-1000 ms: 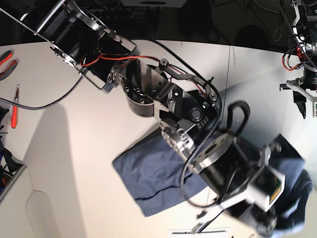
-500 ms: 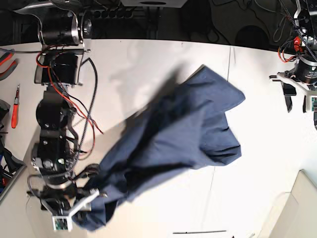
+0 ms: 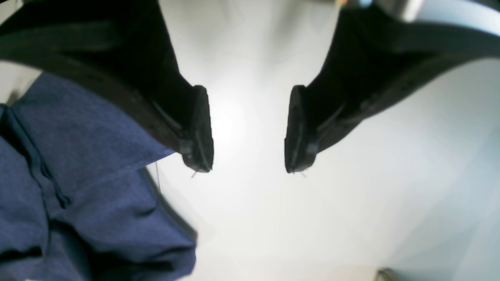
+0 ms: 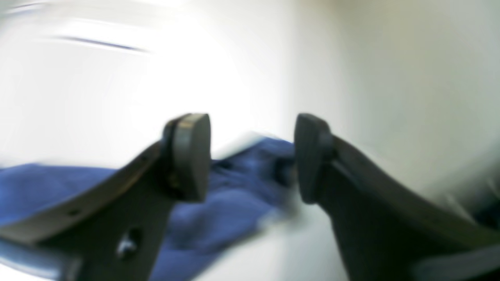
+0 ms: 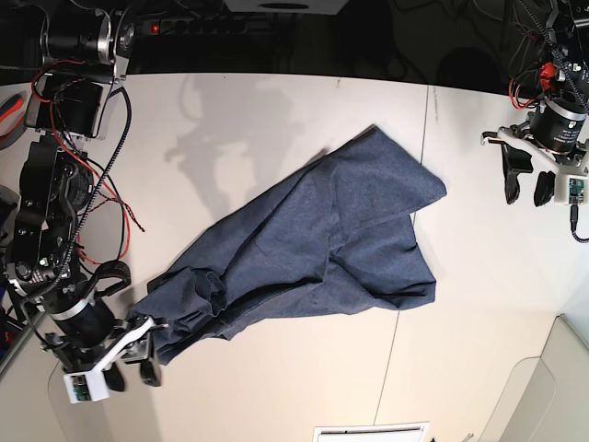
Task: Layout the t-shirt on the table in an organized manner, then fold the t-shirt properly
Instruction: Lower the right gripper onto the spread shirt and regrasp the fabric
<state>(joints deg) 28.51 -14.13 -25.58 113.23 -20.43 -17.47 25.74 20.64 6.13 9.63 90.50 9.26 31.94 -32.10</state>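
Observation:
The navy-blue t-shirt [image 5: 313,244] lies crumpled in a long diagonal on the white table [image 5: 248,120], from front left to back right, with no lettering showing. My right gripper [image 5: 131,376] is open and empty, just off the shirt's bunched front-left end. In the right wrist view the open gripper [image 4: 250,156] frames blurred blue cloth [image 4: 230,195] beyond it. My left gripper [image 5: 527,195] is open and empty above bare table, right of the shirt. In the left wrist view it [image 3: 248,164] hangs over white table with shirt folds [image 3: 78,195] at the lower left.
A thin dark seam [image 5: 416,193] crosses the table, passing under the shirt's right part. A white sheet [image 5: 373,431] lies at the front edge. Red-handled tools [image 5: 7,106] sit at the far left. The table corners are cut in at the front left and front right [image 5: 552,368].
My right arm swept from the front right to the front left, dragging the shirt out into a diagonal, then let go of it. My left gripper shifted slightly.

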